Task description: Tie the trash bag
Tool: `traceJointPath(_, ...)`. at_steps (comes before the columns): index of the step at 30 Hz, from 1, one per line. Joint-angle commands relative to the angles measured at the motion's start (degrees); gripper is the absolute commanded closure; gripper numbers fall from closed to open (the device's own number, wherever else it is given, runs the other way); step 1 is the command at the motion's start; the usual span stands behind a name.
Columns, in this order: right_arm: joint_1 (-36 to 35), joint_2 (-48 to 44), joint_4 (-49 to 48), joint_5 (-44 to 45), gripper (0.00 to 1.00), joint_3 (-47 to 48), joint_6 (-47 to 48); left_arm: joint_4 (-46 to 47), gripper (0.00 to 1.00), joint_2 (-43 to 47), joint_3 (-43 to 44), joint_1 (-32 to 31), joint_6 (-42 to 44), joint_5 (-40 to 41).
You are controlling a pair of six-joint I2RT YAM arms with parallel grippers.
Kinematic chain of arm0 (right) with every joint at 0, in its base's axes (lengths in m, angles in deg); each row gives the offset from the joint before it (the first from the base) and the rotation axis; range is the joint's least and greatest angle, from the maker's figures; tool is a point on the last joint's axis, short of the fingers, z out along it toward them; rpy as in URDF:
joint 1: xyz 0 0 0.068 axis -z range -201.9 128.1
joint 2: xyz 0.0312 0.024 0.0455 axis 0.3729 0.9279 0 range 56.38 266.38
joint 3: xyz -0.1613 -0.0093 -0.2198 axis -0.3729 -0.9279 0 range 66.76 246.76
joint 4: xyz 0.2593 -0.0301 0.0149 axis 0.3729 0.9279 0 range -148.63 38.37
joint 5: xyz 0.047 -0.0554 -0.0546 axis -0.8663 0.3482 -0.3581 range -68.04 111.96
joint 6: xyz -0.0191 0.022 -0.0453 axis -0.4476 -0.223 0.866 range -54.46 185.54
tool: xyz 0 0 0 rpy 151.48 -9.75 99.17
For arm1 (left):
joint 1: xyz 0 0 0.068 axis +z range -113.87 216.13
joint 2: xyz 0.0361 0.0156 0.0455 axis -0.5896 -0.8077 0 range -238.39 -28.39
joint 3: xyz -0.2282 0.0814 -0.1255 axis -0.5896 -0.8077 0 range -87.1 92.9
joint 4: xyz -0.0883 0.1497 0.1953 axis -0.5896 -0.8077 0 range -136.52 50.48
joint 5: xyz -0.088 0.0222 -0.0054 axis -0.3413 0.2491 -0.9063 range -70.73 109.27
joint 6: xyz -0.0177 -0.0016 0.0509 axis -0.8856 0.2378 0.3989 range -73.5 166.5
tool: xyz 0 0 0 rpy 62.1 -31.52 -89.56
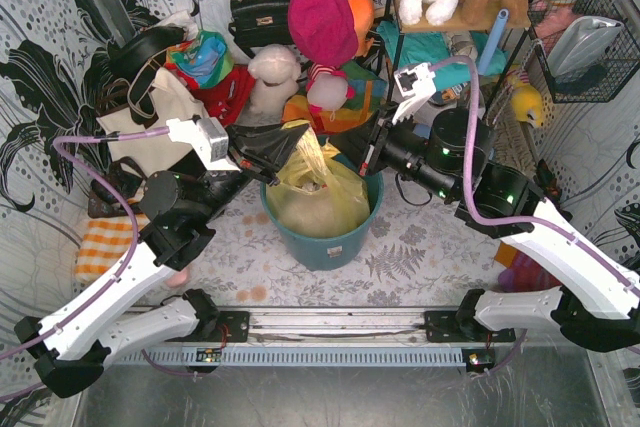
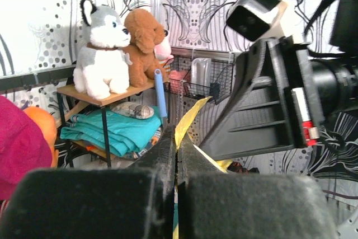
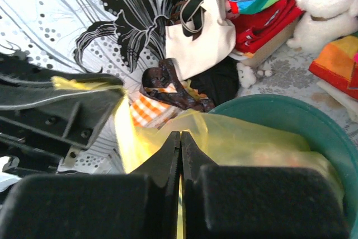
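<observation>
Your left gripper [image 2: 177, 149] is clamped tight on a strip of the trash bag [image 1: 318, 197], with yellow plastic pinched right between the jaws. Your right gripper [image 3: 180, 144] is closed too, nipping a fold of the same plastic. Both meet above the teal bin [image 1: 330, 245] with fingertips close together, one reaching in from each side. The bag's top is drawn up into a peak between them, and its body sits down inside the bin with pale crumpled paper showing through. That bin stands on the patterned table [image 1: 420, 247], with a cream tote bag [image 3: 204, 37] off to its left, farther back.
</observation>
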Motion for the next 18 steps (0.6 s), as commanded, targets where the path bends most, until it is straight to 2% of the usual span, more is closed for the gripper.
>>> traceJointPath(1, -1.8, -1.7, -3.2, -0.9, 1.0, -1.2, -1.9, -0.8, 1.0, 1.1, -0.7, 0.0, 2.2, 4.8)
traceJointPath(10, -6.2, -1.9, -4.8, -3.5, 1.0, -3.2, -4.4, -3.2, 1.0, 1.8, -0.7, 0.0, 3.4, 8.7)
traceJointPath(18, -11.4, -1.3, -8.2, 0.0, 1.0, -5.9, -5.8, -3.2, 1.0, 1.7, -0.5, 0.1, 3.1, 8.5)
